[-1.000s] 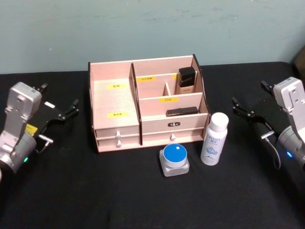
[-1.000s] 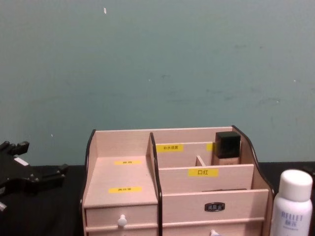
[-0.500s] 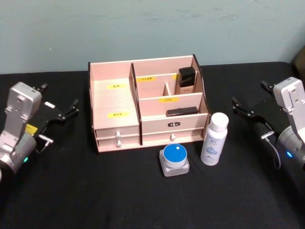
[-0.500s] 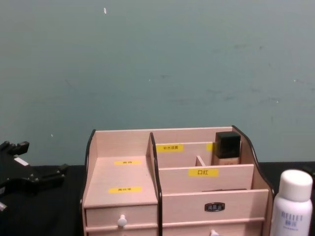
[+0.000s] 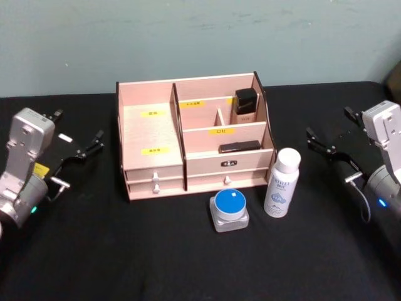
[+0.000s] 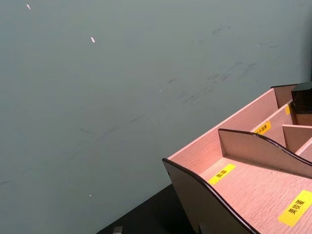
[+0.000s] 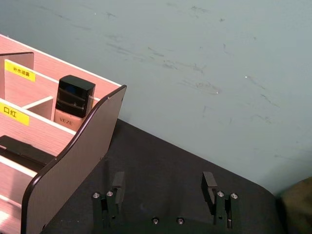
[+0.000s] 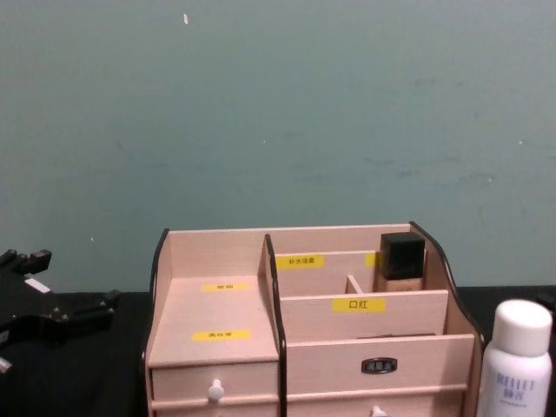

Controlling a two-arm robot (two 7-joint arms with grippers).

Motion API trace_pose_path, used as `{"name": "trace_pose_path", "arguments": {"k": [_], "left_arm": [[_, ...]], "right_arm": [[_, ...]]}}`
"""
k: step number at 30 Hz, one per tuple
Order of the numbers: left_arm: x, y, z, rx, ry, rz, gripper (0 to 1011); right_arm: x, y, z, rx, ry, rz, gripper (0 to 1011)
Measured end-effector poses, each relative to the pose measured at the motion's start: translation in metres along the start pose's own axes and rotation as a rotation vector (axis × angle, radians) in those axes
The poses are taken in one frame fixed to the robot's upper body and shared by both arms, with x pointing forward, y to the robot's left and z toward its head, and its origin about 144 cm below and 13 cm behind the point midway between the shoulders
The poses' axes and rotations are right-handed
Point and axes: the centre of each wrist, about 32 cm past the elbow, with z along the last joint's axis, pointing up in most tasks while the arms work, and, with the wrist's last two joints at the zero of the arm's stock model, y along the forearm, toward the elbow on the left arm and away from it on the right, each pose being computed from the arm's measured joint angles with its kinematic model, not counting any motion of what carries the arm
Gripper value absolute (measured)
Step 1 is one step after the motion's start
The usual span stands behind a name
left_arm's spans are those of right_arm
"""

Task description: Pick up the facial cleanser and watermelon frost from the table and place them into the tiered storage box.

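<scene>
Right wrist view: the right gripper (image 7: 163,187) has its fingers spread wide with nothing between them. It hovers over the table's (image 5: 125,251) right side, well apart from the cleanser (image 5: 282,182). In the head view the left gripper (image 5: 78,128) is likewise spread and empty, near the table's left edge.

Nothing has been gripped yet, so the step in hand looks like the first reach. The cleanser stands upright on the right of the table's middle, close against the front right corner of the box (image 5: 150,135). The frost (image 5: 229,209) sits to its left, near it but not touching, and a little closer to the front edge.

The right gripper is the nearer one for the cleanser. It would do best to come in level from the open right side and close on the body below the cap. A straight lift should then clear the box's front wall.

There is bare table to the right of the cleanser and in front of both things. The tight sides are the box wall behind and the frost to the left. In the box, the wide left compartment is bare. A beige bottle (image 5: 245,105) fills the back right cell, and a dark flat thing (image 5: 240,147) lies in the one before it.
</scene>
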Motion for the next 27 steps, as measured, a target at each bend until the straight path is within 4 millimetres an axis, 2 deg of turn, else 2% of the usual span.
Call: {"name": "trace_pose_path", "arguments": {"k": [11, 17, 27], "left_arm": [[0.0, 0.0, 0.0, 0.0, 0.0, 0.0, 1010], [0.0, 0.0, 0.0, 0.0, 0.0, 0.0, 1010], [0.0, 0.0, 0.0, 0.0, 0.0, 0.0, 1010]], "right_arm": [[0.009, -0.013, 0.013, 0.044, 0.007, 0.025, 1002], [0.014, -0.026, 0.031, 0.084, -0.007, 0.051, 1002], [0.023, -0.059, 0.06, 0.141, -0.007, 0.128, 1002]]}}
